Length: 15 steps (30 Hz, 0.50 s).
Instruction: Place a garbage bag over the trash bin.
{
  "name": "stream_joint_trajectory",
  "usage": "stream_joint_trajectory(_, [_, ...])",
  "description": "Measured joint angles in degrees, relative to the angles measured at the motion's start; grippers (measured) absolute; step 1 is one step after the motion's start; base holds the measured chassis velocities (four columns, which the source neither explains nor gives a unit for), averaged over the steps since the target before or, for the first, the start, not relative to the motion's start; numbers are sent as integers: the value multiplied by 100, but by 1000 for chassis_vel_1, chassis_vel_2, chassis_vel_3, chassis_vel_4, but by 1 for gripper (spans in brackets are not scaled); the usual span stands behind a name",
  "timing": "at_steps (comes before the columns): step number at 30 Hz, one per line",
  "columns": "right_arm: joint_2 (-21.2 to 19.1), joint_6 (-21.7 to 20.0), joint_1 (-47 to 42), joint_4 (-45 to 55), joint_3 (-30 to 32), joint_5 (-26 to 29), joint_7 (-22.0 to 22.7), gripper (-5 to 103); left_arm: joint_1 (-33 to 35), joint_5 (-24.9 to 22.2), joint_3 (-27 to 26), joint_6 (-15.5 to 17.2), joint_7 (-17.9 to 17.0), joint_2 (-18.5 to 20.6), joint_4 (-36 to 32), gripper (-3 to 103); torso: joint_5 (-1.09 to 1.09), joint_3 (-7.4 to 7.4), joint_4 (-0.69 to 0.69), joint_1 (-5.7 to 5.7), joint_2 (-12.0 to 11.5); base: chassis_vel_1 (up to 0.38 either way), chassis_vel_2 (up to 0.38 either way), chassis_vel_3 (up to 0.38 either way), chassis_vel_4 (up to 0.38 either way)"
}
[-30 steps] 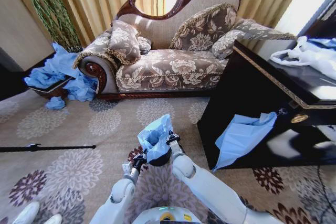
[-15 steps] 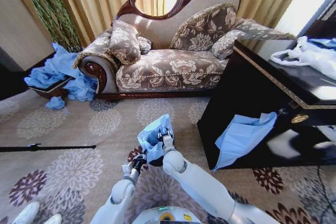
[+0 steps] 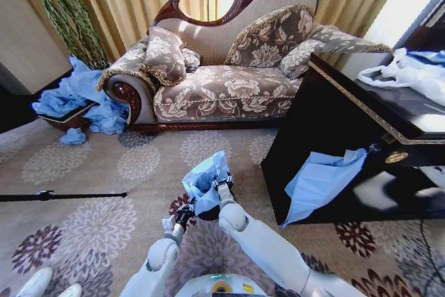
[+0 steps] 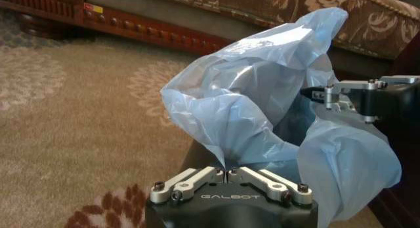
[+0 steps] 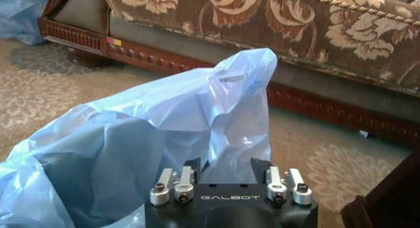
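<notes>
The garbage bag point(image 4: 262, 105) is pinched by the clenched left gripper point(image 4: 226, 170). The right gripper point(image 5: 226, 165) is positioned at the bag rim over the trash bin point(image 3: 213, 211); its jaws are half open, but whether they are moving cannot be determined.

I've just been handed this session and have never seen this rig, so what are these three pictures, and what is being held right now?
You are looking through a wheeled robot with two arms, each ending in a gripper. The wide picture comes from its head camera, looking down at a patterned carpet in front of a floral sofa and a dark cabinet. The other two come from cameras on the wrists, one for each arm.

In the head view both arms reach forward to the light-blue garbage bag, which stands bunched up over the small black trash bin on the floor. The left gripper is shut on the bag's plastic. The right gripper is against the bag's other side, with plastic between its fingers.

A second blue sheet hangs from the cabinet.
</notes>
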Motion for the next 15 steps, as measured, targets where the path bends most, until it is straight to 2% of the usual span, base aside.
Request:
stream_joint_trajectory(3, [5,7,26,-23,13,-27,-18,35,5,-2,-7,-9,2,-5,-12,0,0,0,0,0,0,0,0,0,0])
stream_joint_trajectory(4, [5,7,26,-23,13,-27,-18,35,5,-2,-7,-9,2,-5,-12,0,0,0,0,0,0,0,0,0,0])
stream_joint_trajectory(6, [5,8,23,-34,23,-27,-20,24,25,-2,-16,-18,2,-6,-26,0,0,0,0,0,0,0,0,0,0])
stream_joint_trajectory(7, [5,8,23,-34,23,-27,-20,24,25,-2,-16,-18,2,-6,-26,0,0,0,0,0,0,0,0,0,0])
stream_joint_trajectory(10, [-5,30,-3,-73,70,-43,-39,8,53,-2,-23,-34,2,-19,-35,0,0,0,0,0,0,0,0,0,0])
stream_joint_trajectory(11, [-5,30,-3,-73,70,-43,-39,8,53,-2,-23,-34,2,-19,-35,0,0,0,0,0,0,0,0,0,0])
stream_joint_trajectory(12, [-11,38,-13,-95,98,-50,-54,3,63,-1,-25,-38,2,-21,-44,0,0,0,0,0,0,0,0,0,0])
stream_joint_trajectory(15, [-24,64,-19,-131,132,-62,-69,1,69,0,-28,-46,2,-22,-51,0,0,0,0,0,0,0,0,0,0])
